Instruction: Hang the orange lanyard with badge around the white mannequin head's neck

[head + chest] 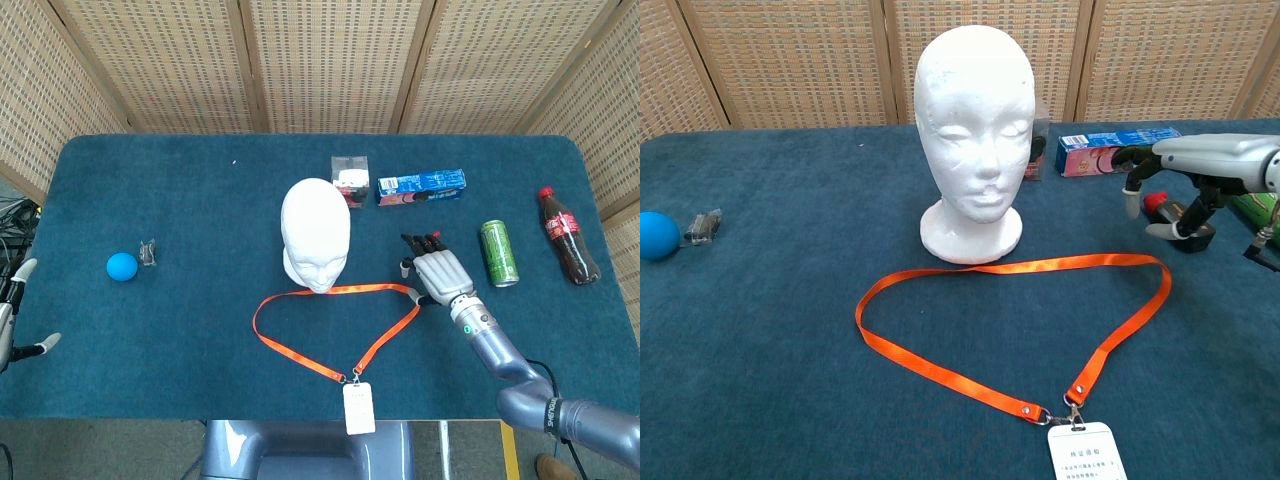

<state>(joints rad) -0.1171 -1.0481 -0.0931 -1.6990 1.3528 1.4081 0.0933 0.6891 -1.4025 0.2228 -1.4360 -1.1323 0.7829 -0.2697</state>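
Observation:
The white mannequin head point(317, 233) point(975, 130) stands upright mid-table, facing me. The orange lanyard point(300, 349) point(940, 370) lies in a flat loop in front of its base, its white badge point(359, 407) point(1086, 452) at the near table edge. My right hand point(435, 273) point(1185, 175) hovers half closed, just right of the loop's far right corner, above the table and holding nothing. My left hand point(12, 320) shows only at the far left edge of the head view, open and far from the lanyard.
A blue ball point(121, 266) and a small clip point(149, 252) lie at the left. Behind the head are a small clear box point(350, 180) and a blue carton point(421, 186). A green can point(497, 252), cola bottle point(566, 234) and a small black bottle point(1180, 222) lie at the right.

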